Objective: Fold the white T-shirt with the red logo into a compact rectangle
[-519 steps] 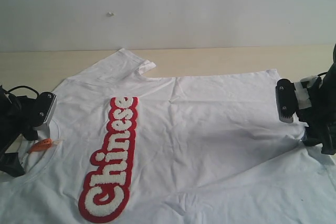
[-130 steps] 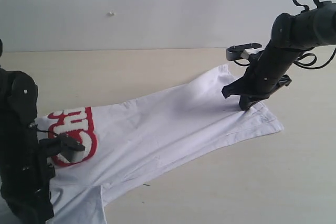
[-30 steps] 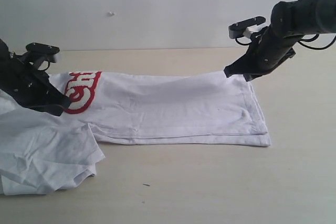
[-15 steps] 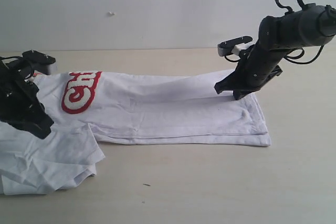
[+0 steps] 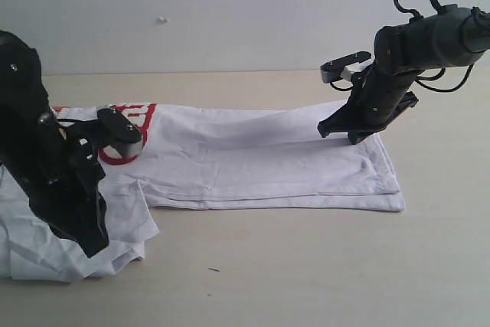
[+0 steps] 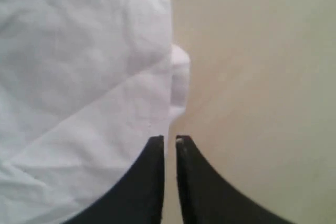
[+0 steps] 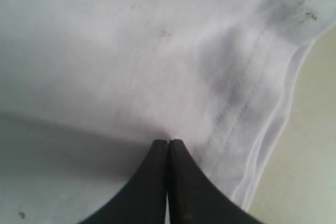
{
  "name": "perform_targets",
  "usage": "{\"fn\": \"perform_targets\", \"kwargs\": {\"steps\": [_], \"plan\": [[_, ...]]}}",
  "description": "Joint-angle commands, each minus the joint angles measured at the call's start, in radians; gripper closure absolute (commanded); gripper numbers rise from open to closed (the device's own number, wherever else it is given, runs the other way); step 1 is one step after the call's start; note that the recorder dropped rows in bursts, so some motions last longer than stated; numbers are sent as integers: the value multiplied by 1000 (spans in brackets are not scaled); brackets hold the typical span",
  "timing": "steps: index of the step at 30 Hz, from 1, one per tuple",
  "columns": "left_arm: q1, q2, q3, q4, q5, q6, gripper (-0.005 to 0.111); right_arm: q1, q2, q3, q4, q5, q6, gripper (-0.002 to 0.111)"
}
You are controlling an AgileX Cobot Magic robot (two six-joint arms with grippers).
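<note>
Exterior view: lengthwise fold looks done. Right tool [image 7: 168,141] closed on the white T-shirt [image 5: 260,158] hem; left tool [image 6: 169,139] slightly parted, empty. Next, probably tuck the bunched sleeve [image 5: 115,243].

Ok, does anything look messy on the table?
Yes. The white cotton T-shirt lies in a flat folded strip, but its left end is a crumpled heap, and the red fuzzy logo is partly hidden behind the left arm.
</note>
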Motion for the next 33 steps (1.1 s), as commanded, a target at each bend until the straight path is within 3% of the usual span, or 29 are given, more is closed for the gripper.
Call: {"fn": "perform_targets", "kwargs": {"steps": [1,5,12,19,22,25,27,33], "plan": [[-55,-10,66,36,-130,-16,67,-9,29,11,-16,51,-8,108],[-68,-3,126,36,-255,-14,51,-9,29,11,-13,53,-8,108],[-94,39,136,42,-371,-42,50,-9,29,11,-15,51,-8,108],[-110,130,136,101,-365,-71,50,-9,29,11,-15,35,-8,108],[-110,145,136,241,-373,-179,61,-9,29,11,-13,33,-8,108],[-110,143,136,307,-345,-227,84,-9,29,11,-13,33,-8,108],[-110,139,136,318,-300,-225,106,-9,29,11,-13,31,-8,108],[-134,120,75,326,-91,-216,107,-9,29,11,-11,31,-10,108]]}}
